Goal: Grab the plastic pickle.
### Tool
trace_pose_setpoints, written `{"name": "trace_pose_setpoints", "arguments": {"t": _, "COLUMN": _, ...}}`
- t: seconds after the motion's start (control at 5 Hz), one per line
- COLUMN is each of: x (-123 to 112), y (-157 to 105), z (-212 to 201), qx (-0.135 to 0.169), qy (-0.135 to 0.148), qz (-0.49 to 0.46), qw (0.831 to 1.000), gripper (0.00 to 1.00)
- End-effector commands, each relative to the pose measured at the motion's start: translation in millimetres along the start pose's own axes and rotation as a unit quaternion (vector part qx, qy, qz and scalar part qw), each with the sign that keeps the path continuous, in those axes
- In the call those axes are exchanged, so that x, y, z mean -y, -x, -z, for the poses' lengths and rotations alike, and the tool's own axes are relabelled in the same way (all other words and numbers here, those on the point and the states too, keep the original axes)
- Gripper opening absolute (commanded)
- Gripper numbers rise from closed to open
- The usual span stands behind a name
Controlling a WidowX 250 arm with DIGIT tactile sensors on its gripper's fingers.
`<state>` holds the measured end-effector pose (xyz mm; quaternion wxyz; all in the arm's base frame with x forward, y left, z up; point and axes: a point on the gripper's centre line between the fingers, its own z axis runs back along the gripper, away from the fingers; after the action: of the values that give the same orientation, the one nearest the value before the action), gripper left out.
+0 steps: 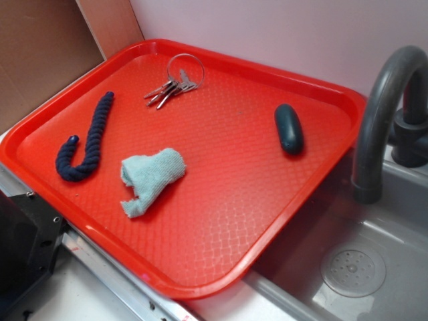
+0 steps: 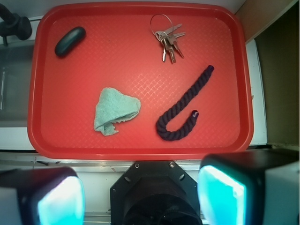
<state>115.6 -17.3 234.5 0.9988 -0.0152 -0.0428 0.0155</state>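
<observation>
The plastic pickle (image 1: pixel 289 128) (image 2: pixel 70 41) is a small dark blue-green capsule lying on the red tray (image 1: pixel 221 221) (image 2: pixel 140 140), near the tray's corner by the faucet. My gripper (image 2: pixel 140 194) hangs high above the tray's opposite long edge, far from the pickle. Its jaws stand wide apart with nothing between the two cyan pads (image 2: pixel 222 197). In the exterior view the gripper itself is out of frame; only a black part of the robot (image 1: pixel 27 261) shows at lower left.
On the tray also lie a navy twisted rope (image 1: pixel 83 144) (image 2: pixel 185 105), a light green cloth (image 1: pixel 150 177) (image 2: pixel 115 110) and a bunch of keys (image 1: pixel 174 83) (image 2: pixel 168 40). A grey faucet (image 1: pixel 384 107) and sink (image 1: pixel 354 267) stand beside the pickle's end of the tray.
</observation>
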Motion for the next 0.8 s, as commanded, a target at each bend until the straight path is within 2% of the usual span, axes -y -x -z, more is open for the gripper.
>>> {"name": "trace_pose_setpoints", "arguments": {"t": 0.0, "x": 0.0, "y": 0.0, "z": 0.0, "qx": 0.000, "qy": 0.000, "qz": 0.000, "qw": 1.000, "gripper": 1.00}}
{"name": "trace_pose_setpoints", "arguments": {"t": 0.2, "x": 9.0, "y": -8.1, "z": 5.2, "qx": 0.066, "qy": 0.019, "qz": -0.106, "qw": 0.992, "gripper": 1.00}}
{"name": "trace_pose_setpoints", "arguments": {"t": 0.4, "x": 21.0, "y": -25.7, "z": 23.5, "qx": 0.111, "qy": 0.014, "qz": -0.215, "qw": 0.970, "gripper": 1.00}}
{"name": "trace_pose_setpoints", "arguments": {"t": 0.6, "x": 40.5, "y": -48.8, "z": 39.8, "qx": 0.143, "qy": 0.019, "qz": -0.263, "qw": 0.954, "gripper": 1.00}}
